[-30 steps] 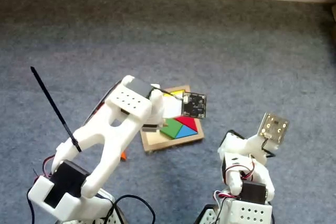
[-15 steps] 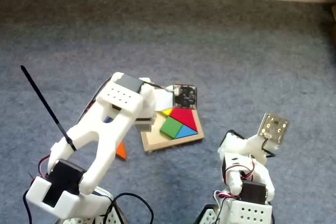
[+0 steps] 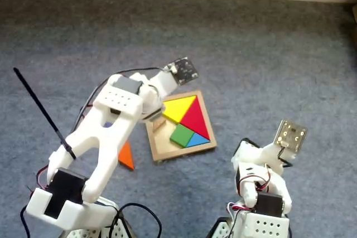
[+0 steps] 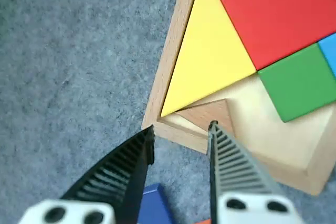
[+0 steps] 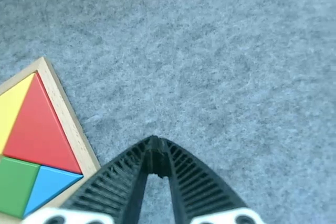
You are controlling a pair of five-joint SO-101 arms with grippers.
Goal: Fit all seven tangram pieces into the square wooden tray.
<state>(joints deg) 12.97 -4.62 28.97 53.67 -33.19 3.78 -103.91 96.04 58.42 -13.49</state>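
The square wooden tray (image 3: 184, 153) lies on the carpet between the arms. In it sit a yellow triangle (image 3: 179, 110), a red triangle (image 3: 197, 118), a green square (image 3: 181, 136) and a small blue triangle (image 3: 197, 141). My left gripper (image 4: 181, 129) hangs open and empty over the tray's rim (image 4: 169, 72), one fingertip above a small wood-coloured triangle (image 4: 208, 115). A blue piece (image 4: 158, 204) lies on the carpet under that gripper. An orange triangle (image 3: 126, 156) rests beside the left arm. My right gripper (image 5: 155, 151) is shut, empty, over bare carpet beside the tray's corner (image 5: 69, 115).
Grey carpet covers the whole surface. The right arm (image 3: 260, 178) sits folded near the front edge, right of the tray. A thin black rod (image 3: 42, 112) sticks out from the left arm. Open carpet lies beyond the tray.
My left arm has swung forward and slightly left, over the tray's rim. Its wrist covers less of the yellow triangle, which now shows all but its left corner. The right arm has not moved.
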